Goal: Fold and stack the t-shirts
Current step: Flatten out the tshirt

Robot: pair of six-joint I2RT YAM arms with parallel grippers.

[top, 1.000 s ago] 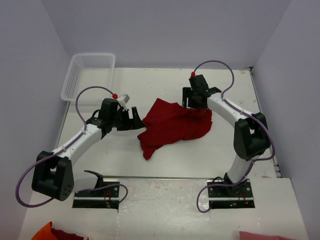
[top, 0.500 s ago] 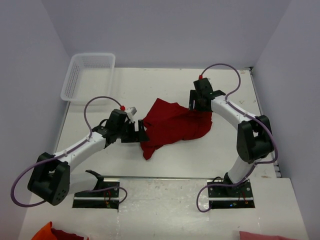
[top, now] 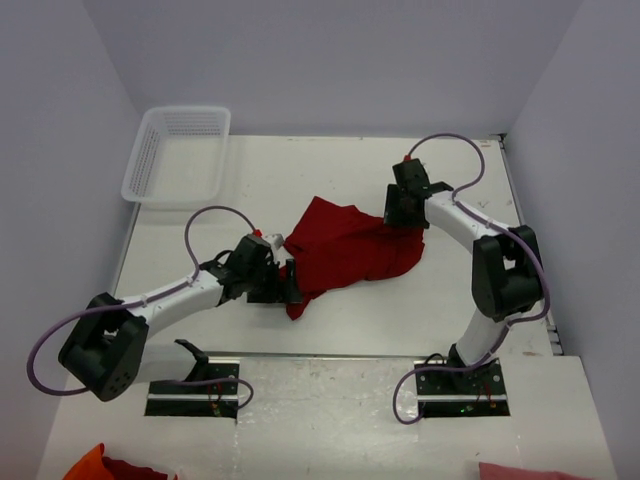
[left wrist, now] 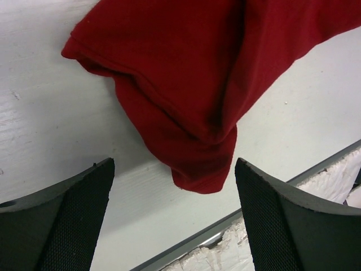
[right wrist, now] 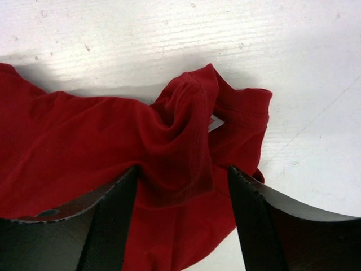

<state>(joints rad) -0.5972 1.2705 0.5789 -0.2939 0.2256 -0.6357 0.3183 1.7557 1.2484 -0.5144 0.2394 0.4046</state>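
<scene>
A dark red t-shirt [top: 345, 250] lies crumpled on the white table, its near corner hanging towards the front edge. My left gripper [top: 291, 286] is open beside that near corner; in the left wrist view the shirt's tip [left wrist: 197, 169] sits between and just ahead of the two spread fingers [left wrist: 67, 220]. My right gripper [top: 398, 212] is open over the shirt's far right edge; in the right wrist view a bunched fold [right wrist: 180, 152] with a bit of white label [right wrist: 214, 121] lies between the fingers [right wrist: 259, 226], which rest against the cloth.
A white mesh basket [top: 178, 155] stands at the far left corner of the table. The table's front edge with a metal strip [left wrist: 225, 231] is just below the left gripper. More cloth [top: 110, 466] shows at the bottom left and bottom right edges.
My left gripper has moved right and nearer, from beside the shirt's left side down to its near corner. My right gripper has shifted slightly right along the shirt's far edge. The shirt has barely moved.
</scene>
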